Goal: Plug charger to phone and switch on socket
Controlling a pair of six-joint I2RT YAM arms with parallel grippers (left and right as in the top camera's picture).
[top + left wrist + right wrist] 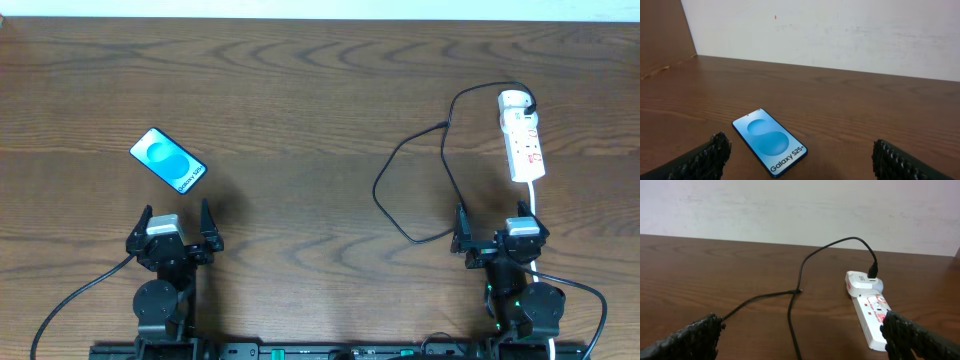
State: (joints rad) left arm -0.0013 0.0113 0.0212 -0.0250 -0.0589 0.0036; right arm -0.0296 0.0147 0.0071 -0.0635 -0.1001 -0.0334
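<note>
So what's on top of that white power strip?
A white adapter sits on the strip's far end, a black cable plugged into it. The outlet beneath the adapter is hidden.

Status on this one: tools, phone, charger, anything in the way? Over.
Open, empty: left tool, right tool. Unplugged phone lies screen up before left tool. Loose charger cable loops from power strip toward right tool. No obstruction seen.
</note>
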